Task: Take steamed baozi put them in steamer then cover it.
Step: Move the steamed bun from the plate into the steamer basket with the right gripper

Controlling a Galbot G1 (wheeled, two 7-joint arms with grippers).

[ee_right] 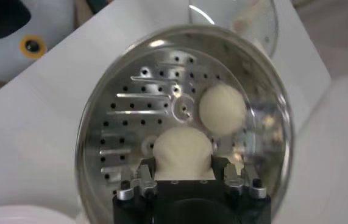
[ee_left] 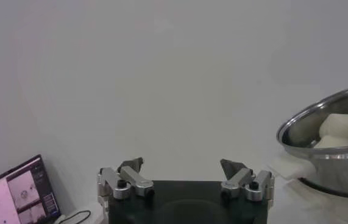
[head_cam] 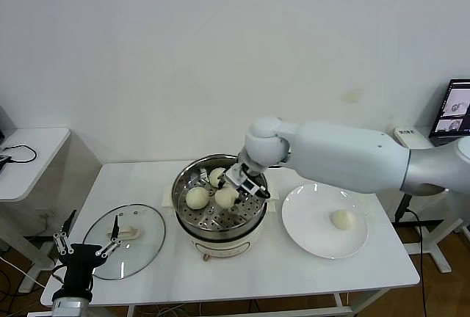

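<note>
A white desk (head_cam: 242, 273) stands against a pale wall. Near its middle sits the steamer (head_cam: 192, 218) — a shiny steel basket with a perforated floor on a cream-white pot base. Three steamed baozi lie inside it: one toward the desk's left edge (head_cam: 197, 197), one toward the back edge (head_cam: 216, 176), and a third (head_cam: 226, 197) on the side nearer the right edge.

The right claw (head_cam: 239, 193) reaches down into the steamer from the desk's right side on a long white arm. The right wrist view shows the right claw (ee_right: 184, 181) clamped on a baozi (ee_right: 183, 153), one finger on each side of the bun, low over the perforated floor. Another baozi (ee_right: 222, 108) rests just beside it, close but apart.

A fourth baozi (head_cam: 342, 219) sits on a flat white plate (head_cam: 308, 232) between the steamer and the desk's right edge.

The cover (head_cam: 143, 240) — a clear glass lid with a cream-white handle — lies flat near the desk's front-left corner, off the steamer.

The left claw (head_cam: 82, 243) hangs at the desk's front-left corner, beside the cover, with its fingers spread wide apart and nothing between them. In the left wrist view its fingertips (ee_left: 133, 164) stand well apart, and the steamer's rim (ee_left: 320, 119) shows off to one side.
</note>
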